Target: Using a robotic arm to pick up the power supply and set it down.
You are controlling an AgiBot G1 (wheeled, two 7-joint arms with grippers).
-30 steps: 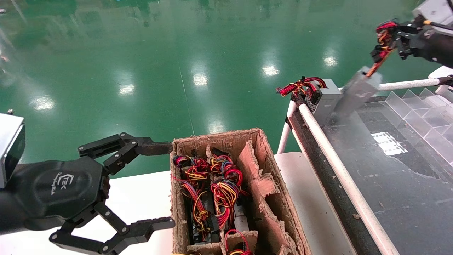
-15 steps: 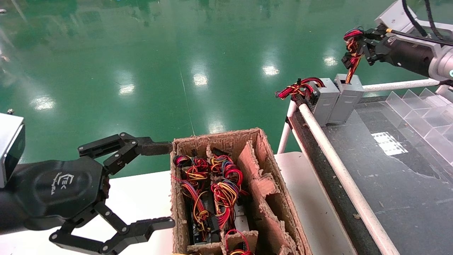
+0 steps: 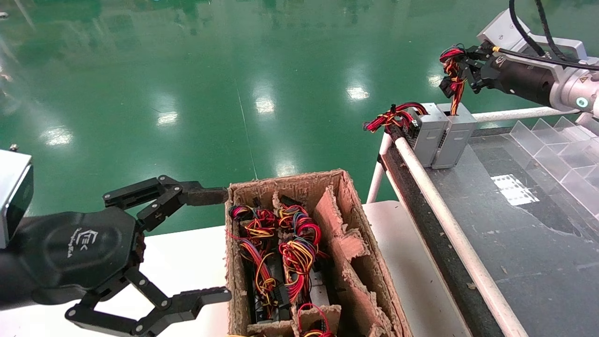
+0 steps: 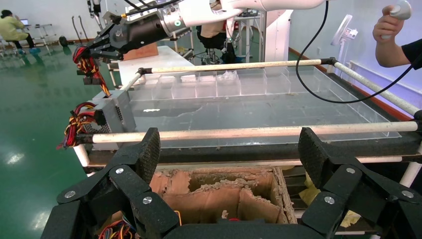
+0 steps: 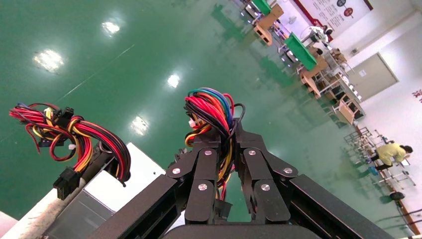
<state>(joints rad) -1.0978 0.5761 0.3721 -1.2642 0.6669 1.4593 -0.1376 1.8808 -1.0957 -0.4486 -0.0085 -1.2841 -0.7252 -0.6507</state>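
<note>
The power supply (image 3: 459, 136), a small grey metal box, stands upright at the far left corner of the black-topped table (image 3: 524, 234), pressed against a like grey box (image 3: 431, 133). Its red, yellow and black wires (image 3: 452, 70) rise to my right gripper (image 3: 461, 70), which is shut on the bundle. In the right wrist view the wires (image 5: 211, 107) run up between the closed fingers of that gripper (image 5: 226, 137). My left gripper (image 3: 210, 243) hangs open and empty at the near left beside the cardboard box (image 3: 355, 220); its own view shows the same spread jaws (image 4: 229, 149).
The like grey box carries a tight red wire bundle (image 3: 393, 117). White rails (image 3: 449, 224) edge the table; clear plastic dividers (image 3: 557, 140) line its right side. The cardboard box holds more wired units (image 3: 281, 252). A person's hand (image 4: 393, 25) shows beyond the table.
My right gripper has travelled left with the wires. The power supply swung from tilted and lifted to upright beside the other grey box. The left arm has not moved.
</note>
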